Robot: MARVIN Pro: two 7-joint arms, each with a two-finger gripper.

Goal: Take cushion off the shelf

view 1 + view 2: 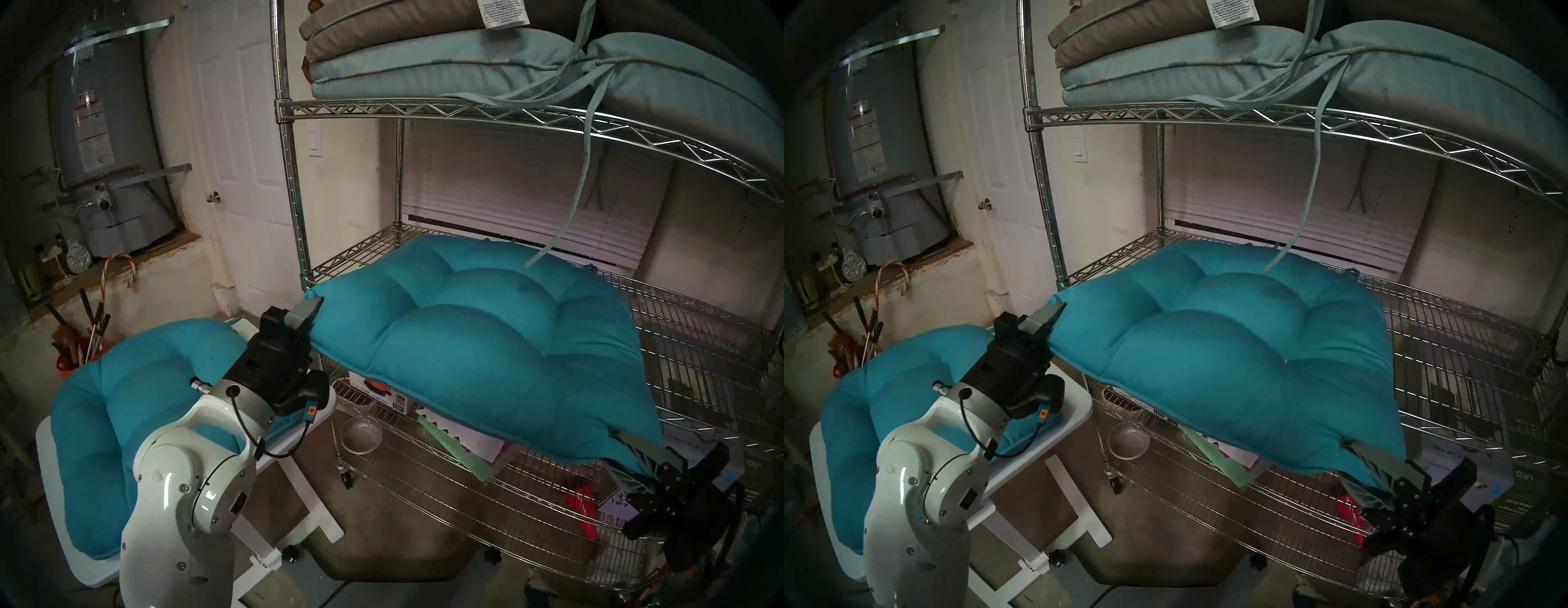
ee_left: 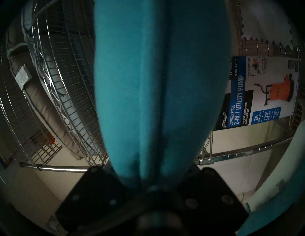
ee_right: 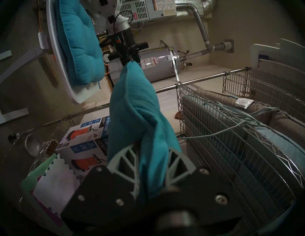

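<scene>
Teal cushion (image 1: 488, 344) fills mid-frame in the head view, its far half over the middle tier of the wire shelf (image 1: 679, 339), its near half overhanging the front edge. I cannot tell how much of its weight the wire takes.

My left gripper (image 1: 312, 312) is clamped on the cushion's left corner, centre-left of frame. My right gripper (image 1: 636, 460) is clamped on the near right corner, lower right of frame. The right wrist view shows fabric pinched between the ribbed fingers (image 3: 125, 163).

The held edge runs from centre-left down to lower right, slung between my two hands. The shelf lies beyond it, toward upper right.

Judgement: pull-off goes toward lower left, both hands together. White table (image 1: 297, 441) with a second teal cushion (image 1: 110, 407) sits at lower left, nearer my left hand.
</scene>
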